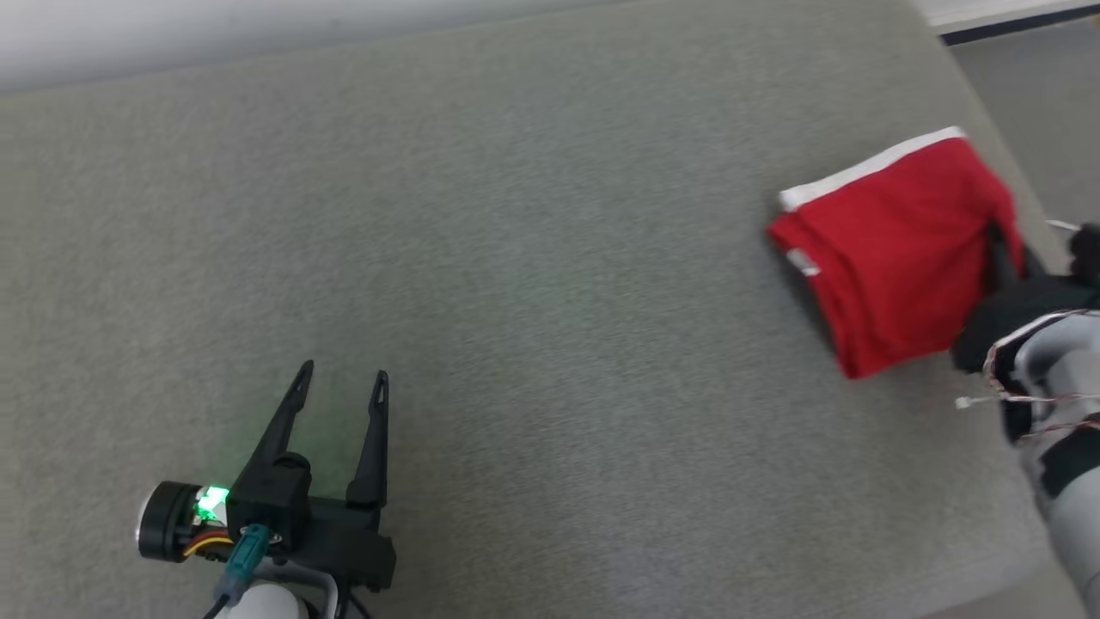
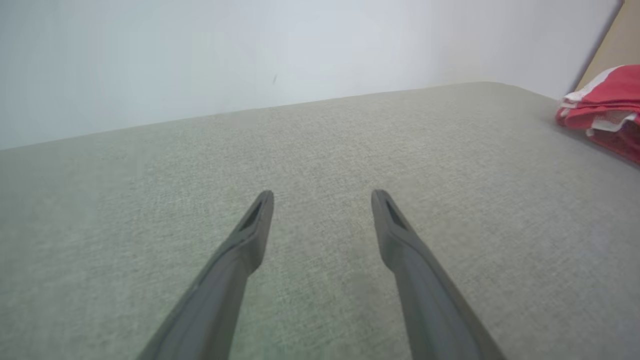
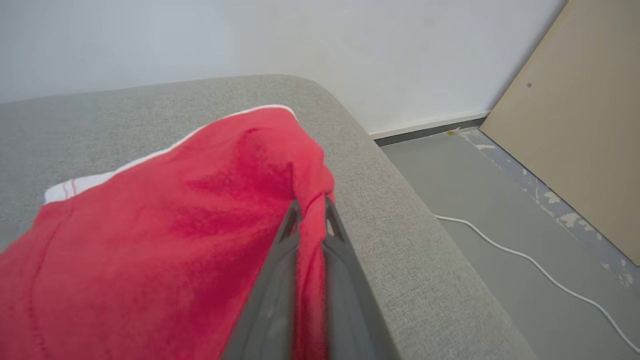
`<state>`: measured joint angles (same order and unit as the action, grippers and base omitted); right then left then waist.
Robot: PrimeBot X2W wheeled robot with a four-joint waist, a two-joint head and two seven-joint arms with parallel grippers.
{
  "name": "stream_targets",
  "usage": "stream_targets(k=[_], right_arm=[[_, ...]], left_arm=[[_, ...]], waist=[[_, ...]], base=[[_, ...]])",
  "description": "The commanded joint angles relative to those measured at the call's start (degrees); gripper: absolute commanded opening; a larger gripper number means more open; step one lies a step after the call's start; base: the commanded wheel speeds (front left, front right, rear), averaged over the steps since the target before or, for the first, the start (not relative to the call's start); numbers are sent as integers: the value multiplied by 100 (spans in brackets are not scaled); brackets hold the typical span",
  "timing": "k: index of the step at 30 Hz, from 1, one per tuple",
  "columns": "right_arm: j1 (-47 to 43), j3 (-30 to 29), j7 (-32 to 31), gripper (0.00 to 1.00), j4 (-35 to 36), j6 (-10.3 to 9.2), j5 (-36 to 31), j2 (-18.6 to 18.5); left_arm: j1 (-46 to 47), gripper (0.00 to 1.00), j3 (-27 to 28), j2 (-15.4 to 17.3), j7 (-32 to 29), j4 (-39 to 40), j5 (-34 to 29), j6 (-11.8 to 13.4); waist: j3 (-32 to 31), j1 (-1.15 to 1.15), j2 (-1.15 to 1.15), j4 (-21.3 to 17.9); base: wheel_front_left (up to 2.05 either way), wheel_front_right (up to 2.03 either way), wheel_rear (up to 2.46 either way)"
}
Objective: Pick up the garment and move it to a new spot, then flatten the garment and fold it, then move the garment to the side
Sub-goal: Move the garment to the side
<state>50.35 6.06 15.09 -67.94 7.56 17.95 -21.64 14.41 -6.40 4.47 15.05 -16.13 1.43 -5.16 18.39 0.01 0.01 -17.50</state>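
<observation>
My right gripper [image 3: 310, 210] is pinched nearly shut on a fold of the red garment [image 1: 894, 258], with cloth squeezed between its fingers. The garment lies folded at the right end of the cushion [image 1: 516, 258], close to the rounded edge, with floor [image 3: 475, 200] and a white cable [image 3: 525, 255] beyond. My left gripper [image 1: 344, 374] is spread wide, holding nothing, over the cushion well apart from the garment.
</observation>
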Motion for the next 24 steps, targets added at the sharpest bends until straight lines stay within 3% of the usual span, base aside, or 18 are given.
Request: stream_targets(k=[1,3,4,6,7,8,12,15,16,19,24], right_arm=[[92,-244,5,0,-151,-16,-130,-213],[144,-604,6,0,-221,-15,-307,-504],[127,-774,5,8,-268,-16,-403,-599],[76,-1202,6,41,-349,-16,-637,-782],[38,-1386,5,90,-377,-15,-792,-864],[-21,-1563,5,100,-422,-16,-953,-903],[-134,-2317,4,100,-254,-16,-1536,-947],[-265,-2759,4,100,312,-16,-1857,-611],[-265,-2759,4,100,312,-16,-1857,-611],[-420,-2804,2,100,1130,-16,-1989,-153],[-1045,-2211,2,100,2381,-16,-1693,604]], left_arm=[[113,100,29,40,18,78,-80,31],[116,100,41,38,17,119,-81,58],[118,100,42,34,18,133,-79,58],[134,100,49,31,18,132,-84,69],[142,100,51,30,18,118,-87,76],[139,100,56,28,18,98,-87,83],[82,100,94,25,17,9,-56,123],[33,100,109,-2,17,-25,-6,136],[33,100,109,-2,17,-25,-6,136],[-79,100,140,-35,17,-29,50,166],[-371,100,304,-74,18,-75,138,241]], waist=[[629,-1,-1,732],[659,-1,-1,817],[665,-1,-1,847],[675,-1,-1,885],[668,-1,-1,899],[653,-1,-1,905],[554,-1,-1,872],[420,-1,-1,849],[420,-1,-1,849],[186,-1,-1,846],[-317,-1,-1,851]], base=[[0,0,0],[0,0,0],[0,0,0],[0,0,0],[0,0,0],[0,0,0],[0,0,0],[0,0,0],[0,0,0],[0,0,0],[0,0,0]])
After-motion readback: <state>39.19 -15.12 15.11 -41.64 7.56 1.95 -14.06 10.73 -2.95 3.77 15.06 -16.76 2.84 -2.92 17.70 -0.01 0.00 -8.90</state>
